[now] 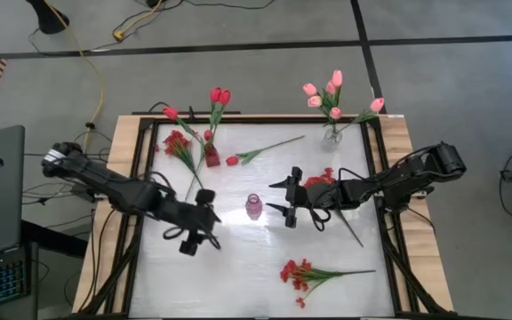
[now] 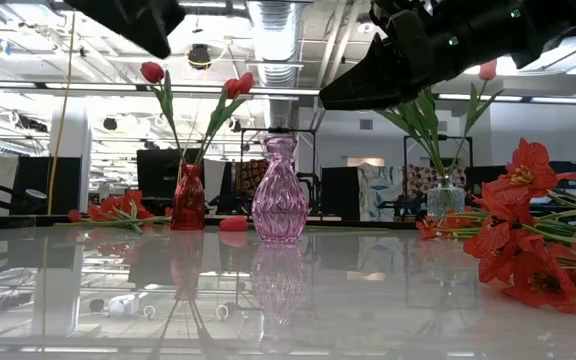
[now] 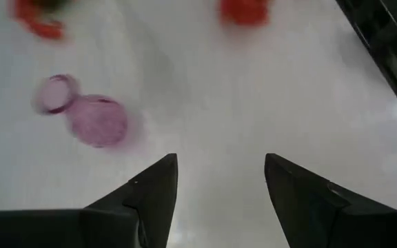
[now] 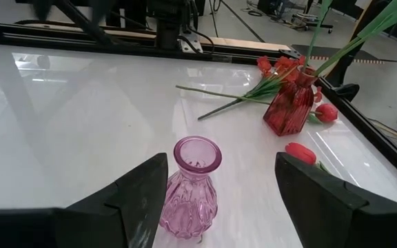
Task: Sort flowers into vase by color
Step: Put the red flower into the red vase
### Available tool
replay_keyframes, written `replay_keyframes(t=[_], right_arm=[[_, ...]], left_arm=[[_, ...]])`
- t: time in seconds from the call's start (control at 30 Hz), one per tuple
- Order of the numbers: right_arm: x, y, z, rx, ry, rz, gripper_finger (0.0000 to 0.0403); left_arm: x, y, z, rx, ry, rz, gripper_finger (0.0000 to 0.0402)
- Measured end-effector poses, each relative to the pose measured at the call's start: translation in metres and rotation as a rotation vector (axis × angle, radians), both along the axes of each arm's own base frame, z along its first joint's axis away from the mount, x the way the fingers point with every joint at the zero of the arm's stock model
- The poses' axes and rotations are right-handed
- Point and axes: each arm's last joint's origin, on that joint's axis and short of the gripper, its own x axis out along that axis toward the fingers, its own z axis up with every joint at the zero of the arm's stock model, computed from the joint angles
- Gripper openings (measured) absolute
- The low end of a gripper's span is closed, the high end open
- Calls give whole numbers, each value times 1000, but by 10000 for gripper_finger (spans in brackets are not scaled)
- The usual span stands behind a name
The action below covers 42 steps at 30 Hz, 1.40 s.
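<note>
The flowers are partly sorted, I judge: red tulips [image 1: 219,96] stand in the red vase [image 1: 212,156] and pink tulips [image 1: 332,96] in the clear vase [image 1: 332,134], while two red tulips [image 1: 233,161] and red bunches [image 1: 302,274] lie on the glossy white table [image 1: 238,267]. The ribbed pink vase [image 1: 254,206] is empty. My left gripper [image 1: 201,233] and right gripper [image 1: 287,197] are both released and hold nothing.

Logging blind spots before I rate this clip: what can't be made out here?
- Low view: both end effectors are partly cut off by the top edge; dark gripper fingers still show.
- Left wrist view: the pink vase and red flowers are blurred; the flowers are cut by the edge.
- High view: the flower beside the right end effector is partly hidden by the arm.
- Right wrist view: tulip heads in the red vase run out of frame.
</note>
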Motion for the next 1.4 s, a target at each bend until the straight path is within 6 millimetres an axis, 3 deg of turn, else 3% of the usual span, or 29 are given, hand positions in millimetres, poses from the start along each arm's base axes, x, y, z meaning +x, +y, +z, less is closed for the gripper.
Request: replay_keyframes(t=[0.27, 0.47, 1.4], right_arm=[[0, 0, 0, 0, 1, 0, 295], [0, 0, 0, 0, 1, 0, 295], [0, 0, 0, 0, 0, 0, 295]], left_arm=[[-43, 30, -15, -179, -378, 208, 206], [-57, 46, -29, -185, -491, 322, 206], [-53, 94, -35, -170, -503, 525, 206]])
